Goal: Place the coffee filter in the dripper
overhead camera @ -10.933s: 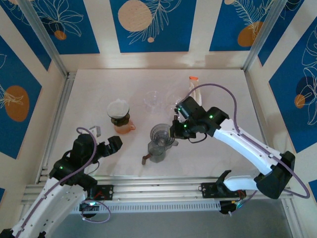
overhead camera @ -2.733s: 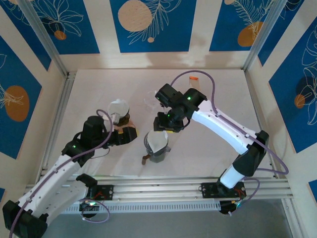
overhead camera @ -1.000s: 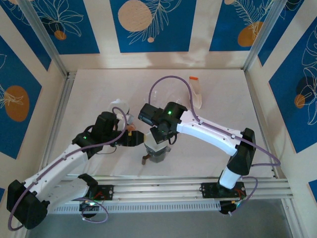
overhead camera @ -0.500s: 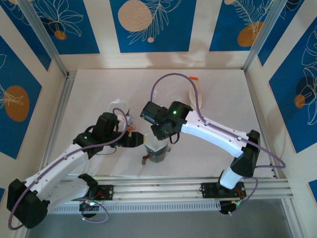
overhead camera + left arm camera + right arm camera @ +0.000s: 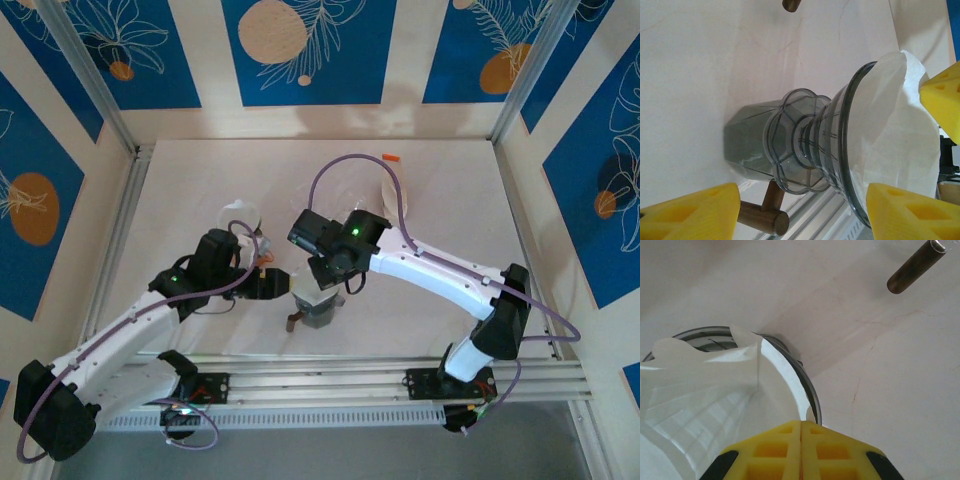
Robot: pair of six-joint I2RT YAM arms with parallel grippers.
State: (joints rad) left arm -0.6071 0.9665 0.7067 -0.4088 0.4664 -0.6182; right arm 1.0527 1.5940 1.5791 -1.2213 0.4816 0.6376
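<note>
Currently I have the right gripper [image 5: 801, 426], jaws together, directly over the coffee filter [image 5: 705, 390] sitting in the dripper [image 5: 832, 135], while the left gripper [image 5: 284, 283], jaws apart, brackets it from 9 o'clock.

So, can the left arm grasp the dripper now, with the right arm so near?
Probably yes. The left pincer is open, and the dripper stands just ahead of the gap between its fingers. The right pincer is shut over the filter at the rim, so it seems out of the way.
</note>
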